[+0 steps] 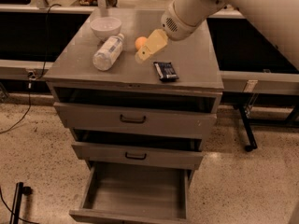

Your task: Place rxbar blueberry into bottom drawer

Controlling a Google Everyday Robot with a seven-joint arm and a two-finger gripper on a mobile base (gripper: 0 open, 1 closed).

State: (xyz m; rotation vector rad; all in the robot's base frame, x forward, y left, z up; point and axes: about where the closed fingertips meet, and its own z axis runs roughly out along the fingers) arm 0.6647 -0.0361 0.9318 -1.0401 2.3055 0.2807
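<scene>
Lying flat by the near right edge of the bench [196, 62], the rxbar blueberry [166, 71] wears a dark navy wrapper with pale marks; the gripper [143, 55] hangs just far-left of it, clenched or released I cannot tell.

Dim, warm light falls from above. The cabinet top [196, 64] carries a soft sheen near its rear edge. The pale gripper [142, 56], hovering over the top's middle, catches the most light. Dark shadow sits beneath the front edge.
</scene>
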